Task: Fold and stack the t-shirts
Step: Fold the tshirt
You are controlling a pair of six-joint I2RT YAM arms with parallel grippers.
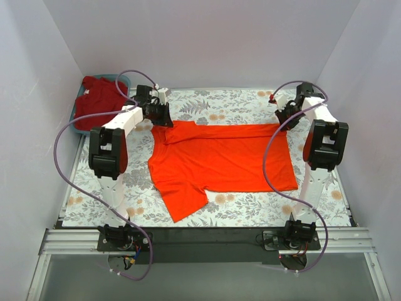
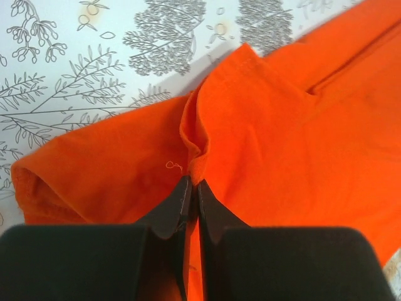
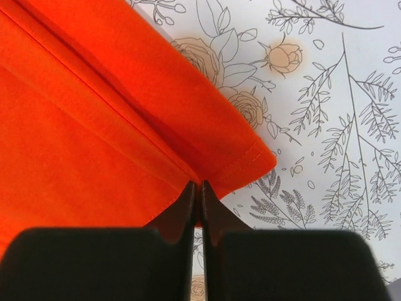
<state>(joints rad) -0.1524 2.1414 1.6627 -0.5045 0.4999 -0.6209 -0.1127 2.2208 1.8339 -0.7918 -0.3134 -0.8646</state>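
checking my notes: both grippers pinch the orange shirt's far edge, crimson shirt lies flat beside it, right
No: the top view shows the crimson shirt bunched in the blue bin. Left gripper and right gripper do pinch the orange shirt.

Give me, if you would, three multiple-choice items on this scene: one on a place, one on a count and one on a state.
1. Where is the crimson t-shirt?
A. In the blue bin
B. On the floor
C. Folded at the table's middle

2. How many t-shirts lie spread on the table?
A. None
B. One
C. Three

3. How is the left gripper?
A. Wide open
B. Shut on the bin
C. Shut on the orange t-shirt

Answers: 1 A, it is heaped in the bin at the far left; 2 B, only the orange one lies flat; 3 C, it pinches a fold of orange cloth.
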